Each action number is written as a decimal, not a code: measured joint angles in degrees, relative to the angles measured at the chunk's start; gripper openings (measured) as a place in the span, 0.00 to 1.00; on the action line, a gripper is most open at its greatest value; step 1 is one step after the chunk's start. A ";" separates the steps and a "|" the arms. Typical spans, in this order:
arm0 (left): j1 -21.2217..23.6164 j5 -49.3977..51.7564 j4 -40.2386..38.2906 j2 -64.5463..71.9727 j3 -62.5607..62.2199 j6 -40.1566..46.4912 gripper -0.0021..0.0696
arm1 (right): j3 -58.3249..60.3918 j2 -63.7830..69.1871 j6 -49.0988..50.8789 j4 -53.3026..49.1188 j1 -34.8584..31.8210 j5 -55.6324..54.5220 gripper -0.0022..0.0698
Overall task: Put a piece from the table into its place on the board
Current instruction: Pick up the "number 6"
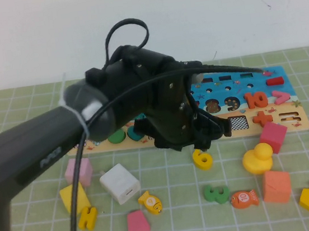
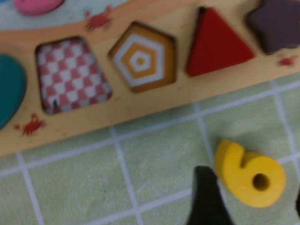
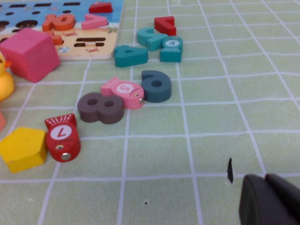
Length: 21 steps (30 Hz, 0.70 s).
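Observation:
The yellow "6" (image 1: 202, 158) lies flat on the green checked mat just in front of the board (image 1: 298, 126). In the left wrist view the "6" (image 2: 251, 173) sits between my left gripper's two dark fingers, one of which (image 2: 206, 199) stands close beside it. My left gripper (image 1: 201, 137) is open and well above the "6" (image 2: 252, 202). The board's tan strip (image 2: 140, 107) shows a checked square hole, a pentagon hole and a red triangle. My right gripper (image 3: 271, 202) is shut and empty, high over bare mat; it is out of the high view.
Near the "6": yellow duck (image 1: 257, 159), pink cube (image 1: 273, 136), orange cube (image 1: 276, 186), green "3" (image 1: 216, 193), white cube (image 1: 120, 183), yellow "H" (image 1: 87, 218). Number and fish pieces lie at the right (image 3: 101, 108).

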 joint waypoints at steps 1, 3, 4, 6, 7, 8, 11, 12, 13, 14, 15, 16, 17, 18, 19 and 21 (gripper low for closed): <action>0.00 1.26 0.27 0.79 -0.88 -1.12 0.54 | 0.00 0.00 0.00 0.00 0.00 0.00 0.03; 0.00 3.08 0.39 2.05 -1.82 -2.53 0.60 | 0.00 0.00 0.00 0.00 0.00 0.00 0.03; 0.00 3.45 0.39 2.71 -1.93 -2.99 0.62 | 0.00 0.00 0.00 0.00 0.00 0.00 0.03; 0.00 3.59 -0.40 3.82 -2.03 -3.52 0.63 | 0.00 0.00 0.00 0.00 0.00 0.00 0.03; 0.00 3.59 -1.07 4.33 -2.03 -3.64 0.64 | 0.00 0.00 0.00 0.00 0.00 0.00 0.03; 0.00 3.34 -1.85 4.75 -2.03 -3.64 0.64 | 0.00 0.00 0.00 0.00 0.00 0.00 0.03; 0.00 2.48 -3.90 5.05 -2.16 -3.53 0.65 | 0.00 0.00 0.00 0.00 0.00 0.00 0.03; 0.00 2.02 -4.33 5.05 -2.27 -3.53 0.65 | 0.00 0.00 0.00 0.00 0.00 0.00 0.03; 0.00 1.61 -4.48 5.16 -2.27 -3.42 0.65 | 0.00 0.00 0.00 0.00 0.00 0.00 0.03; 0.00 1.34 -4.75 5.16 -2.37 -3.42 0.65 | 0.00 0.00 0.00 0.00 0.00 0.00 0.03; 0.00 1.06 -4.83 5.16 -2.36 -3.42 0.65 | 0.00 0.00 0.00 0.00 0.00 0.00 0.03; 0.00 0.97 -4.88 5.16 -2.36 -3.42 0.65 | 0.00 0.00 0.00 0.00 0.00 0.00 0.03; 0.00 0.97 -4.88 5.16 -2.36 -3.42 0.65 | 0.00 0.00 0.00 0.00 0.00 0.00 0.03; 0.00 0.97 -4.88 5.27 -2.36 -3.17 0.65 | 0.00 0.00 0.00 0.00 0.00 0.00 0.03; 0.00 0.97 -4.88 5.25 -2.36 -2.92 0.65 | 0.00 0.00 0.00 0.00 0.00 0.00 0.03; 0.00 0.97 -4.88 5.38 -2.36 -2.68 0.65 | 0.00 0.00 0.00 0.00 0.00 0.00 0.03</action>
